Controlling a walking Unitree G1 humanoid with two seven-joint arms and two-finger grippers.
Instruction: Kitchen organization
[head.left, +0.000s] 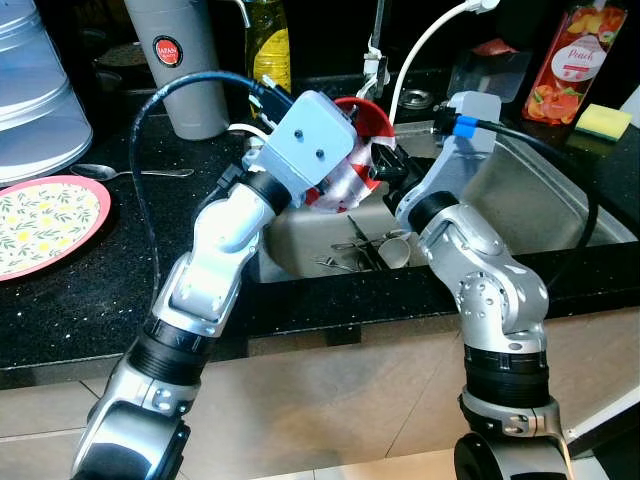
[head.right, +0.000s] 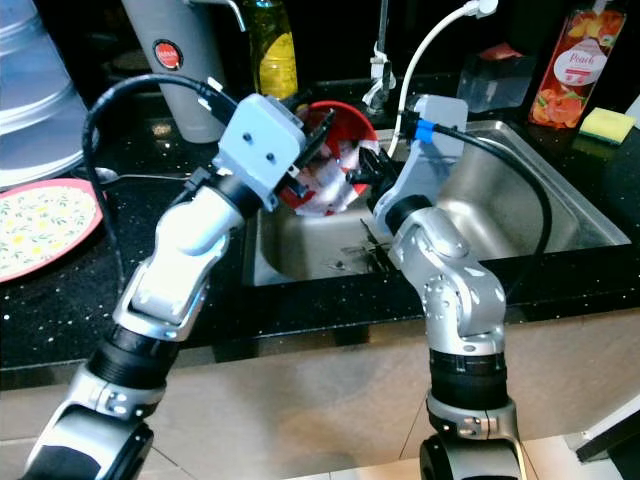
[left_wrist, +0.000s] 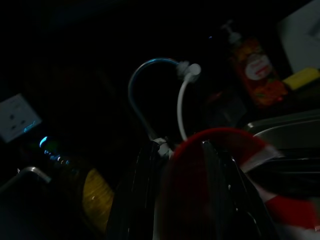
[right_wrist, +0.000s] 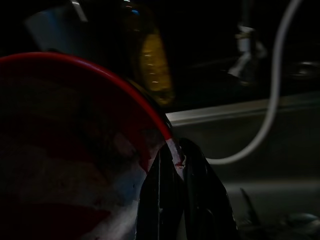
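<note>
**Red bowl held over the sink by the right gripper**

The steel sink (head.left: 560, 200) served as the landmark. Nearest the camera, the two silver arms rose from the front edge of the black counter (head.left: 100, 300) and met above the sink's left half. In the basin below them lay some cutlery (head.left: 355, 250) and a small pale cup (head.left: 395, 252) on its side.

Above the sink's left rim hung the red bowl (head.right: 340, 130), tilted, its inside red and its outside patterned in red and white. The left gripper (left_wrist: 175, 190) had its fingers open around the rim, one black finger (left_wrist: 215, 185) inside the bowl and the other outside. The right gripper (right_wrist: 172, 190) pinched the rim on the opposite side, its fingers (right_wrist: 200, 195) shut together over the thin red edge.

To the left of the sink, on the counter, rested a floral plate (head.left: 40, 225) with a pink border, and a spoon (head.left: 110, 172) lay just beyond it. Farther back on that side stood a grey canister (head.left: 185, 60) and a clear plastic container (head.left: 30, 90).

Behind the sink stood a yellow bottle (head.left: 268, 50), the tap (head.left: 375, 60) and a white hose (head.left: 425, 45). At the far right of the sink were a peach soap bottle (head.left: 578, 62) and a yellow sponge (head.left: 602, 121).
</note>
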